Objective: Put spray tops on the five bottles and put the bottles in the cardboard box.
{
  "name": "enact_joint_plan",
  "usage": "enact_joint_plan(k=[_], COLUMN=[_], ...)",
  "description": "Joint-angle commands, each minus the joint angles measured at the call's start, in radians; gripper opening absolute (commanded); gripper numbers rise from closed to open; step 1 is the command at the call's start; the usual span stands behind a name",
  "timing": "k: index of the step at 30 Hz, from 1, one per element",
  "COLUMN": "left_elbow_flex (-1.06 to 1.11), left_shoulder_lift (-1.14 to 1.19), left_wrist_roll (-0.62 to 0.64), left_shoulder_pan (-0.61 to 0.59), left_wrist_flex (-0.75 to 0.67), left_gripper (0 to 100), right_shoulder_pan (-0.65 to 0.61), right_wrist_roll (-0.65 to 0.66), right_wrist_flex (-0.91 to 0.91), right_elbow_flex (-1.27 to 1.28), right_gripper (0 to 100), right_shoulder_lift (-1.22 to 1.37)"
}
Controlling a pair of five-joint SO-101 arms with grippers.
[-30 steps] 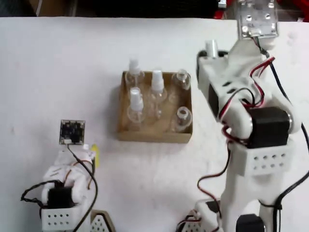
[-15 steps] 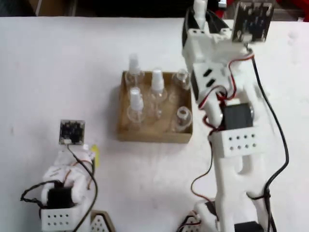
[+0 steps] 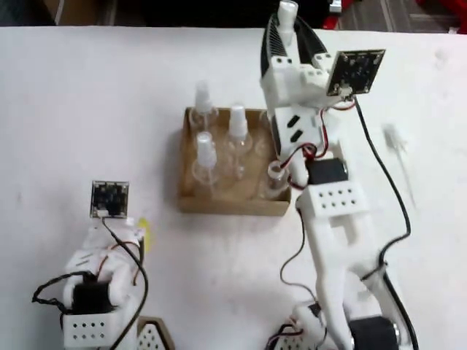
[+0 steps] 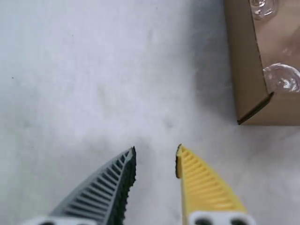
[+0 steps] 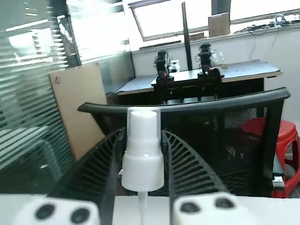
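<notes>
— Item: spray top [image 5: 142,154], upright, tube down, clamped between right gripper [image 3: 287,25] fingers.
— Target: uncapped bottle [image 3: 276,173] in cardboard box [image 3: 233,204], below fingers, back toward that arm's base. Left gripper [image 4: 155,161]: parted, empty, farther off.

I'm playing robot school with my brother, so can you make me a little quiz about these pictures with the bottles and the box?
1. True or false: the right gripper is shut on a spray top.
2. How many bottles in the box can you see wearing tops? A one, B three, C five.
3. Fill in: the left gripper is open above the bare ___, near the box.
Key: 1 true; 2 B; 3 table.
</notes>
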Motion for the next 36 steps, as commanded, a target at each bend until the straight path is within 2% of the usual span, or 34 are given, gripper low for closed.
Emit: enact_joint_plan(k=[1, 13, 21, 36], left_elbow_flex=[-0.003, -0.003, -0.003, -0.003], left_shoulder_lift=[-0.010, -0.010, -0.010, -0.010], left_wrist_roll=[-0.011, -0.011, -0.011, -0.011], left_shoulder_pan=[-0.005, -0.005, -0.005, -0.005], left_wrist_flex=[0.005, 0.005, 0.005, 0.005], left_gripper=[14, 14, 14, 14], right_shoulder_pan=[0.059, 0.068, 0.077, 0.081], right_wrist_roll=[-0.074, -0.083, -0.083, -0.083], right_wrist_flex=[-0.116, -0.136, -0.223, -0.226], right_elbow_flex=[-0.011, -0.018, -0.032, -0.038], right_gripper=[1.6, 1.6, 1.6, 1.6], right_shoulder_lift=[0.047, 0.101, 0.186, 0.197])
